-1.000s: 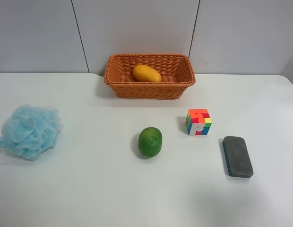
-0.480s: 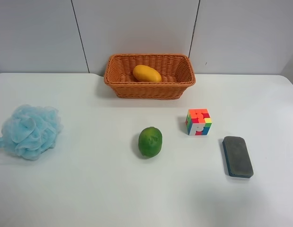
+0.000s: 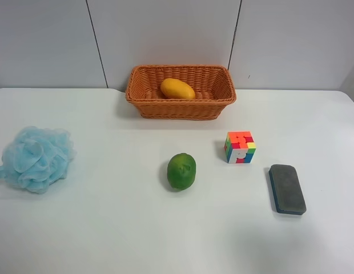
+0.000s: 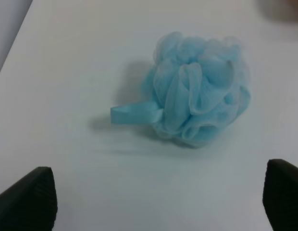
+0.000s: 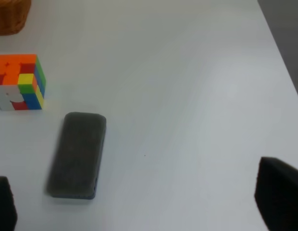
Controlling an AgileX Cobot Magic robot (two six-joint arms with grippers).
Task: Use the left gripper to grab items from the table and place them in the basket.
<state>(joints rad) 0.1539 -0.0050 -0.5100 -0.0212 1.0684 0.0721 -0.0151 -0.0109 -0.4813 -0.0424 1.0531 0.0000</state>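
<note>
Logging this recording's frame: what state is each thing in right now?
Mango: lying in the basket.
Basket: upright on the table, holding only the mango.
Green fruit: on the table.
Puzzle cube: on the table, scrambled.
Eraser: lying flat.
Bath pouf: on the table, untouched.
Left gripper: open, empty.
Right gripper: open, empty.

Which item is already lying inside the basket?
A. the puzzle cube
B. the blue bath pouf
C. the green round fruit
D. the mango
D. The mango lies inside the basket, while the other items sit out on the white table.
</note>
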